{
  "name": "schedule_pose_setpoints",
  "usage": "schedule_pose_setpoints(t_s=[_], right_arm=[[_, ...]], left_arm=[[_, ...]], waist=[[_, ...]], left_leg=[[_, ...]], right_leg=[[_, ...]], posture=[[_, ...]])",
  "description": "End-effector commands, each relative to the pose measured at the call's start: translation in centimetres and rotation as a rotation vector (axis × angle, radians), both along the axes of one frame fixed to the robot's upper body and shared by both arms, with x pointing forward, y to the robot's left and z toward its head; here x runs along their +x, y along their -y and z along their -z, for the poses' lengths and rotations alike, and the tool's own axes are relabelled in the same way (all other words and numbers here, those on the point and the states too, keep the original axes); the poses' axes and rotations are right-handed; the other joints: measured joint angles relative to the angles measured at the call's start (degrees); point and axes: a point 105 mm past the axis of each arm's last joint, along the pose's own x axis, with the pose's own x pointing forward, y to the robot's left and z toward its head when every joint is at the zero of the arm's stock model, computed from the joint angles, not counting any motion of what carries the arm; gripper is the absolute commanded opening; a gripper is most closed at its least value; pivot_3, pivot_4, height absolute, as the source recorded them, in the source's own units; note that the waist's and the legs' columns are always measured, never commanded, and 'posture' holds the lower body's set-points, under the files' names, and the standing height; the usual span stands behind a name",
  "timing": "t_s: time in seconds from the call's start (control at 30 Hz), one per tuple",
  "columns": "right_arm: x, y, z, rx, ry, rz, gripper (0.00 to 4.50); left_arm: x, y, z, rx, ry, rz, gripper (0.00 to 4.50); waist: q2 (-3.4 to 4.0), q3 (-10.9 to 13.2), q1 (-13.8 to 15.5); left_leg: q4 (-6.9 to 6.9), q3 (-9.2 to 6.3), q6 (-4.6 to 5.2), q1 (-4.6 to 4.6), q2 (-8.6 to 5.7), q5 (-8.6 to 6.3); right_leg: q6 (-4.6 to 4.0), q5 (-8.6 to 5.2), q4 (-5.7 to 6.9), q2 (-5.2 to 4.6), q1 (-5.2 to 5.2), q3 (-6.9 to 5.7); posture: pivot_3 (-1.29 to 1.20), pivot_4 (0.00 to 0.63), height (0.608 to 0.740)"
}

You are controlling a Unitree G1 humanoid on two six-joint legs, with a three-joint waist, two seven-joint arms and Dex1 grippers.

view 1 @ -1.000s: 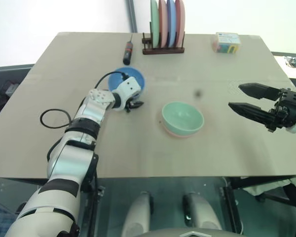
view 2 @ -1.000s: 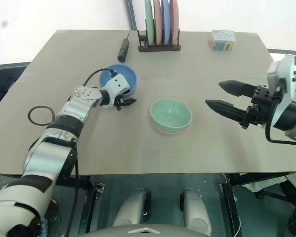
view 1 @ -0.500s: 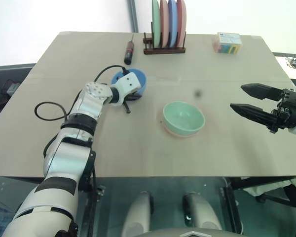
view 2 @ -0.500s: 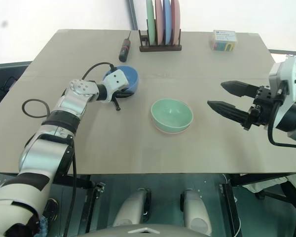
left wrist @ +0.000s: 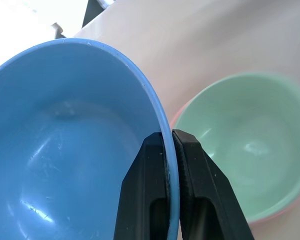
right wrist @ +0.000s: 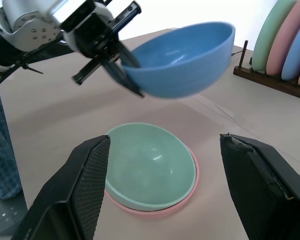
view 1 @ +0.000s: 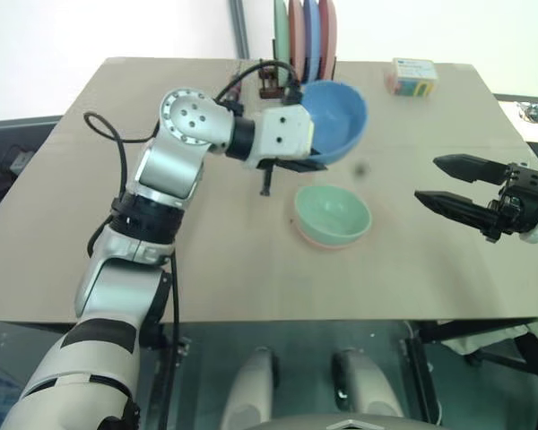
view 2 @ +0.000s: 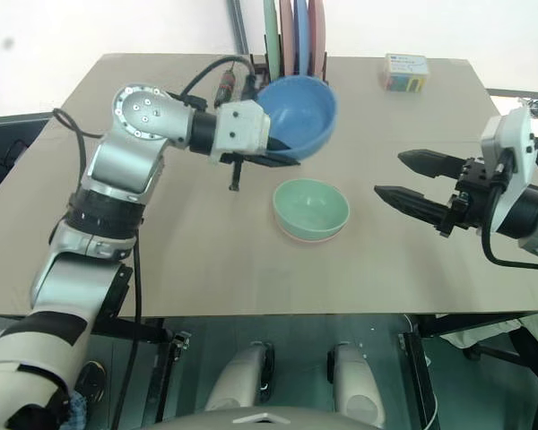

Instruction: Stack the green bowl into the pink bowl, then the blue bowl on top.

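A humanoid robot's left gripper (left wrist: 169, 150) carries the blue bowl (view 1: 334, 119) in the air above the tan table (view 1: 206, 260), its jaws clenched on the bowl's rim, one finger inside the wall and one outside. The bowl hangs tilted, just behind and above the green bowl (view 1: 333, 212), which sits nested inside the pink bowl (view 1: 316, 240) near the middle of the table; only a thin salmon rim of the pink bowl shows around the green one. The two stacked bowls rest flat on the table, apart from the lifted blue bowl.

On the right, the right gripper (view 1: 452, 185) hovers over the table's edge with its jaws spread wide and grasping nothing, pointed toward the nested bowls. At the far edge of the table stands a wooden rack (view 2: 291, 84) with upright plates (view 2: 291, 34) in green, pink and blue, partly hidden behind the raised bowl. A small colourful box (view 1: 412, 76) lies near the far right corner.
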Motion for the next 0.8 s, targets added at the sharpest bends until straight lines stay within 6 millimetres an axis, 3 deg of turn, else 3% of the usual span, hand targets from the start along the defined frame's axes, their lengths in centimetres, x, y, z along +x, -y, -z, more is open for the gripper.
schedule_pose_setpoints(t_s=[0.03,0.27,0.3,0.4,0.43,0.5,0.63,0.7,0.8], right_arm=[[-0.5,-0.1,-0.6,-0.012,0.042,-0.005,3.65],[-0.6,-0.1,-0.4,-0.012,0.042,0.0,3.65],[-0.6,-0.1,-0.4,-0.012,0.043,0.0,3.65],[-0.7,0.0,-0.4,-0.015,0.043,0.001,3.65],[-0.6,0.0,-0.4,-0.018,0.041,0.005,3.65],[-0.5,0.2,-0.1,-0.033,0.032,0.018,3.65],[-0.2,0.7,0.4,-0.059,0.016,0.046,3.65],[-0.1,1.1,0.6,-0.061,0.007,0.055,3.65],[0.0,2.0,1.2,-0.062,-0.007,0.078,3.65]], left_arm=[[-2.6,0.4,0.2,0.035,-0.077,0.102,0.02],[-3.1,1.1,0.2,-0.016,-0.098,0.158,0.02],[-3.0,1.0,0.2,-0.018,-0.098,0.155,0.82],[-2.5,0.8,0.0,-0.05,-0.081,0.14,1.55],[-2.1,1.0,-0.6,-0.109,-0.059,0.129,2.07],[-1.4,0.9,-1.7,-0.252,-0.073,0.088,2.51],[-0.6,-1.1,-2.0,-0.429,-0.169,-0.032,4.09],[-0.2,-3.1,-1.2,-0.464,-0.202,-0.136,4.43],[-0.3,-6.4,0.0,-0.539,-0.25,-0.291,4.43]], waist=[[0.0,0.0,0.01],[0.0,0.0,0.22],[0.0,0.0,0.2],[0.0,0.0,0.15],[0.0,0.0,0.16],[0.0,0.0,0.2],[0.01,-0.01,-0.05],[0.02,-0.01,-0.31],[0.02,-0.01,-0.29]], left_leg=[[0.01,0.0,0.0,0.0,0.0,0.0],[0.13,-0.02,0.0,-0.03,0.0,0.0],[0.13,-0.02,0.0,-0.03,0.0,0.0],[0.12,-0.02,0.0,-0.02,0.0,0.0],[0.12,-0.02,0.01,-0.01,0.0,0.0],[0.13,-0.02,0.01,-0.01,0.0,0.0],[0.15,-0.03,0.01,0.0,0.01,0.0],[0.13,0.0,0.01,0.05,0.01,0.0],[0.08,0.01,0.01,0.1,0.03,0.0]], right_leg=[[0.0,0.0,0.02,0.0,0.0,0.0],[0.01,0.0,0.02,0.0,0.04,-0.02],[0.01,0.0,0.01,0.0,0.04,-0.02],[0.0,0.0,0.02,0.01,0.03,-0.02],[0.0,0.0,0.02,0.01,0.04,-0.02],[0.0,0.0,0.03,0.01,0.04,-0.02],[0.01,0.0,0.03,0.01,0.06,-0.02],[0.01,0.0,0.05,0.01,0.06,0.01],[0.0,0.0,0.06,0.03,0.08,0.02]], posture=[[0.0,0.15,0.74],[0.0,0.15,0.74],[0.0,0.15,0.74],[0.0,0.15,0.74],[0.0,0.15,0.74],[0.0,0.15,0.74],[0.0,0.15,0.74],[0.0,0.15,0.74],[0.0,0.15,0.74]])
